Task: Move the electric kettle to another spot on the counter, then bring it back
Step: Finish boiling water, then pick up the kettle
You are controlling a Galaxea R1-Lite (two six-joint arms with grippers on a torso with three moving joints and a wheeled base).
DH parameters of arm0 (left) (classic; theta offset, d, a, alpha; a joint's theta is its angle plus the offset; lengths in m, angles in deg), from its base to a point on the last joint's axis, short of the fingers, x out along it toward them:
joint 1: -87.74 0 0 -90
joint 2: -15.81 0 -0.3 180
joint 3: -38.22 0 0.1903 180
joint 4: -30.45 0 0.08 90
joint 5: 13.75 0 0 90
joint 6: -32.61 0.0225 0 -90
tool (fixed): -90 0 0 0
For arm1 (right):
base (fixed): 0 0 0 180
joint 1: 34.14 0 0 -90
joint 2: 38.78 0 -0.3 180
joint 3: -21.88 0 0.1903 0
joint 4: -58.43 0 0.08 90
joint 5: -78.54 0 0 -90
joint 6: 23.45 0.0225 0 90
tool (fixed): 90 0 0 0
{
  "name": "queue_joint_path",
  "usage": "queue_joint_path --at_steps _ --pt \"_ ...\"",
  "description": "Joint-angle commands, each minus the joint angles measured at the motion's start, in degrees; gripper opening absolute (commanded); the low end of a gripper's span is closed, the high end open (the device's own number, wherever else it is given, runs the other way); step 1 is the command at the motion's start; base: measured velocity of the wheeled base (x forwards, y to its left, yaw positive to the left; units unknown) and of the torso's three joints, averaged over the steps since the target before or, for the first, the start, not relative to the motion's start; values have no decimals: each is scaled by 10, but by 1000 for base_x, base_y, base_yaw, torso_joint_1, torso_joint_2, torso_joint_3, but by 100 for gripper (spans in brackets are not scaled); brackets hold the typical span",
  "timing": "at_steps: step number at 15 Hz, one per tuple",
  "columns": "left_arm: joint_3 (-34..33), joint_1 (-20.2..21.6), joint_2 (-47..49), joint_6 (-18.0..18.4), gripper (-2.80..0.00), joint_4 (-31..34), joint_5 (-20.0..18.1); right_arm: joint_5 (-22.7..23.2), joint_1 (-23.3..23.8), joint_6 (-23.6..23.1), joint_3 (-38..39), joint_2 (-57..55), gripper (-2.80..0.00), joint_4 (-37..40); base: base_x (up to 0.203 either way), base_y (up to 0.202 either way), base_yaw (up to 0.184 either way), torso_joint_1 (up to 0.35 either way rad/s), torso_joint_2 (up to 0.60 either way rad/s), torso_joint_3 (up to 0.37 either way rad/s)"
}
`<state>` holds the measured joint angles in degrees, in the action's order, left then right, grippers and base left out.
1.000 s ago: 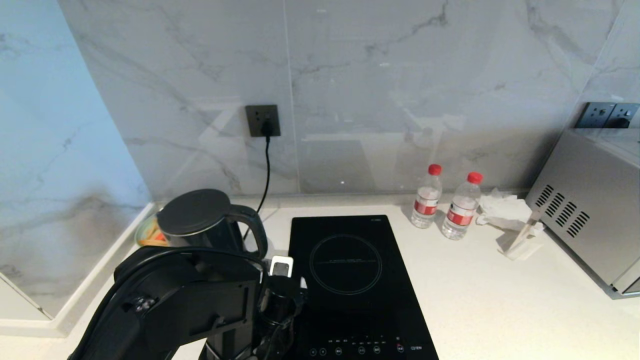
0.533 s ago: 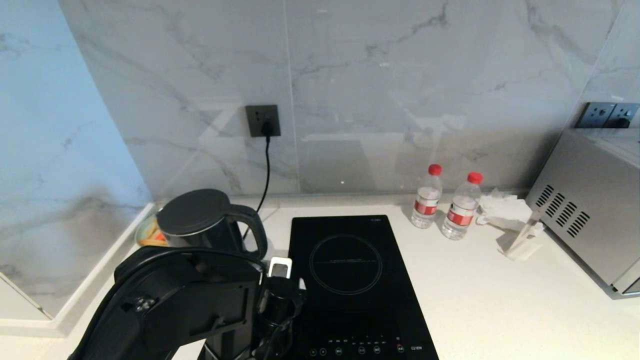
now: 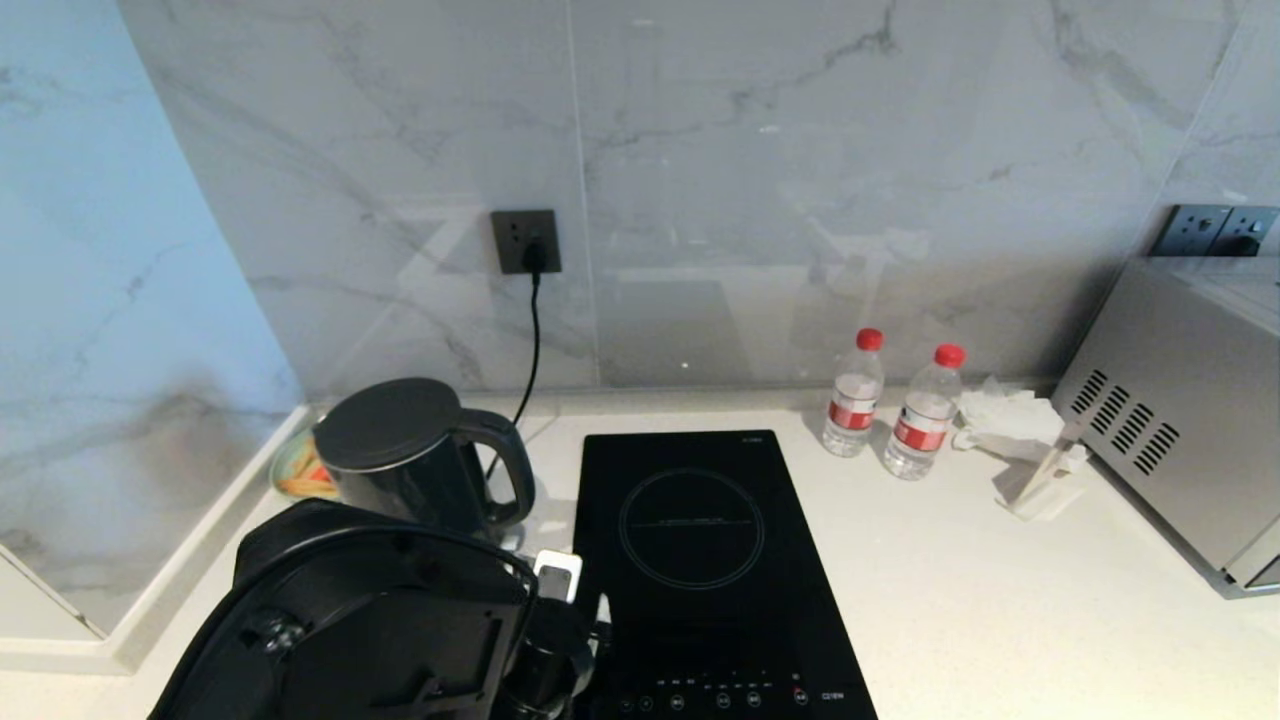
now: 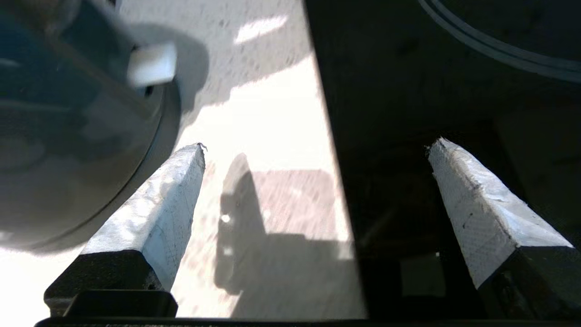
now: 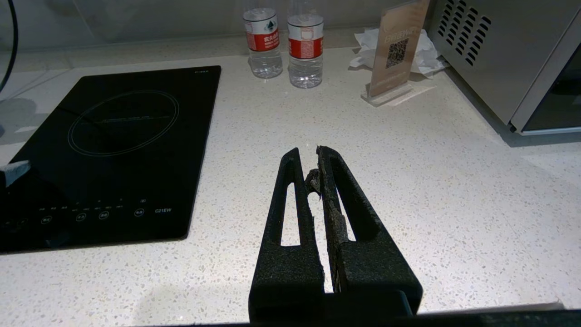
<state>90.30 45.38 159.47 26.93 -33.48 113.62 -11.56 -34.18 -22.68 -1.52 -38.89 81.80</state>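
The electric kettle [image 3: 400, 455] stands upright at the back-left corner of the counter [image 3: 1000, 610], close to the wall, loop handle [image 3: 505, 465] turned toward the induction hob [image 3: 700, 560]. Glossy black plastic jug, flat round dark-grey lid. It prob. sits on its base disc, but the arm hides the foot in the head view and the wrist view is too blurred to be sure.

Handling, as a guess: stiff shell, slick sides, so a pinch on the body would likely slip. The handle is the obvious hold, w/ the fingers closing across its upright bar. Weight depends on water inside, which can't be seen; if full it will be heavy and want to swing off-centre from the handle. Lift straight up to clear the base, keep it level.

Left gripper [image 4: 313, 154] hangs low just in front of the kettle, over the seam btw counter and hob, jaws spread wide w/ nothing in them. Its pale, rough-padded fingertips [image 4: 181, 177] are just beside the kettle's rounded lower wall, not clearly touching.

Right gripper [image 5: 313, 168] is parked over bare counter well to the right, black slotted fingers pressed together, empty.

Further out: a black cord runs up to a dark wall socket [image 3: 526, 241] on the grey-veined marble splashback. Two clear water bottles [image 3: 890, 405] w/ red caps stand at the back, then crumpled tissue, a small acrylic sign stand [image 5: 395, 50] and a brushed-metal microwave [image 3: 1175, 400]. The counter is white, fine-speckled, matte.
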Motion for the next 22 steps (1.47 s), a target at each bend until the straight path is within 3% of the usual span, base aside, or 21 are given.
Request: queue_joint_path --at_steps 1,9,22 --pt "-26 -4 -11 -2 0 -4 0 0 0 0 0 0 -280 0 0 0 0 0 0 0" --pt "-44 -11 -129 -3 0 -4 -2 0 0 0 0 0 -280 0 0 0 0 0 0 0" --pt "15 0 -164 0 0 -4 -1 0 0 0 -1 0 -280 0 0 0 0 0 0 0"
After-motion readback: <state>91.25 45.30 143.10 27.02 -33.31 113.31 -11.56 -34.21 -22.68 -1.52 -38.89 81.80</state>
